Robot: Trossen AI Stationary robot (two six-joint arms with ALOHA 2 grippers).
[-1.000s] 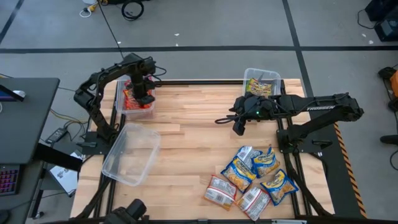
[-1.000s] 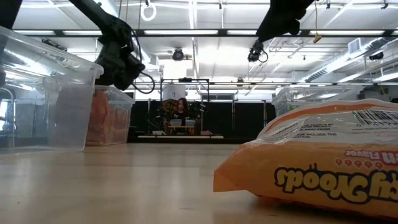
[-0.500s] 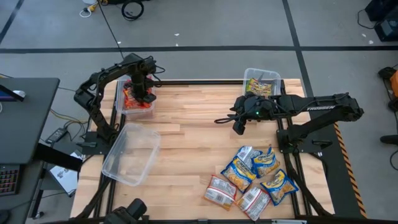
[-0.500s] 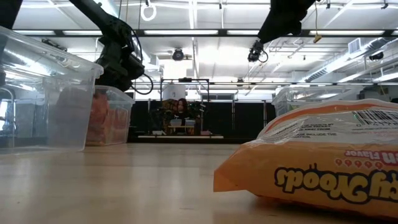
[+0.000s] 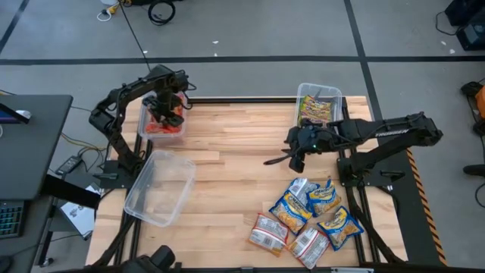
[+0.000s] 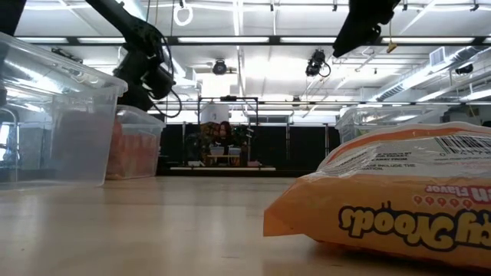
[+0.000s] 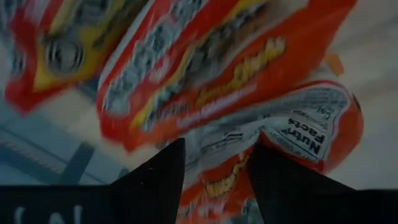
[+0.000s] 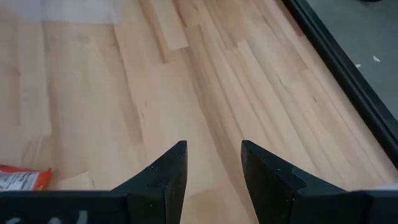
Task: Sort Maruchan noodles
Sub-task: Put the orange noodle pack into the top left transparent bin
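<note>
A: Item, Maruchan noodles (image 5: 311, 216): loose heap, near right of table (image 5: 227, 152); orange-red packets (image 7: 211, 81) binned far left.

B: Handling: light, crinkly, slippery, brittle inside; pinch an edge. Left gripper (image 7: 214, 165) spread over bin; right gripper (image 8: 211, 165) spread, empty, mid-table.

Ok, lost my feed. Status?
Left tool open over orange-red crinkly packets in bin. Right tool open, empty, above bare wood. Nothing blocking.
</note>
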